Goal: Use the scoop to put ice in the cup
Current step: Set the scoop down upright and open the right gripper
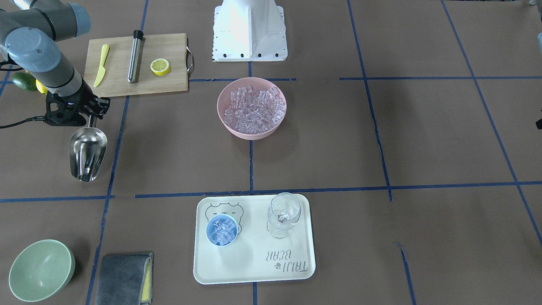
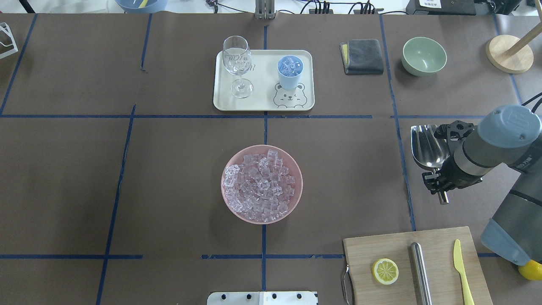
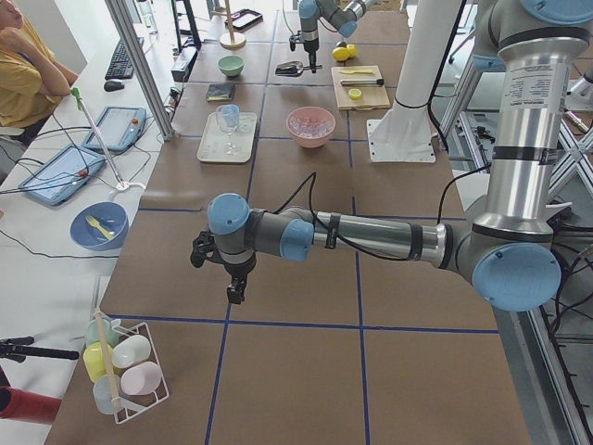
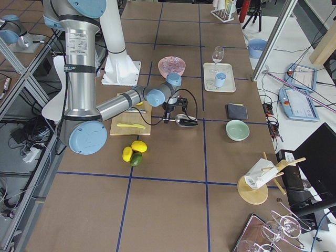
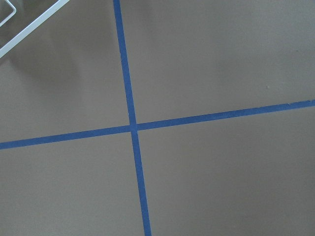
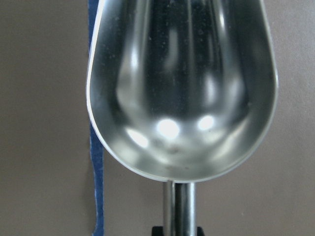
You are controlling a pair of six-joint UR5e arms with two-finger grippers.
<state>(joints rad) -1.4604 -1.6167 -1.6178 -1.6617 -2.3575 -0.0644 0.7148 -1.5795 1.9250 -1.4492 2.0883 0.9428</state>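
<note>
Stiff, light, slick steel scoop [image 2: 427, 146], empty, low over the table [image 2: 169, 169] at its right side, thin handle clamped in right pincer [image 2: 438, 178]; probably best held there, firmly. Ice [image 2: 260, 184] slippery, loose. Left pincer [image 3: 235, 289]: state impossible to tell.

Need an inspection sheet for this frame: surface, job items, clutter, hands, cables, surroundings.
Surface: brown-paper table with a blue tape grid; no spilled ice seen.
Job's things: ice heaped in the pink bowl; cup on the tray, some cubes inside; scoop empty.
Clutter: wine glass on the tray; grey cloth; green bowl; cutting board with lemon half, steel cylinder, yellow knife.
Hands: right hand shut on the scoop's handle; left hand over bare table, open or shut cannot tell.
Cables: black cable at the right wrist.
Surroundings: person seated at a side desk.
</note>
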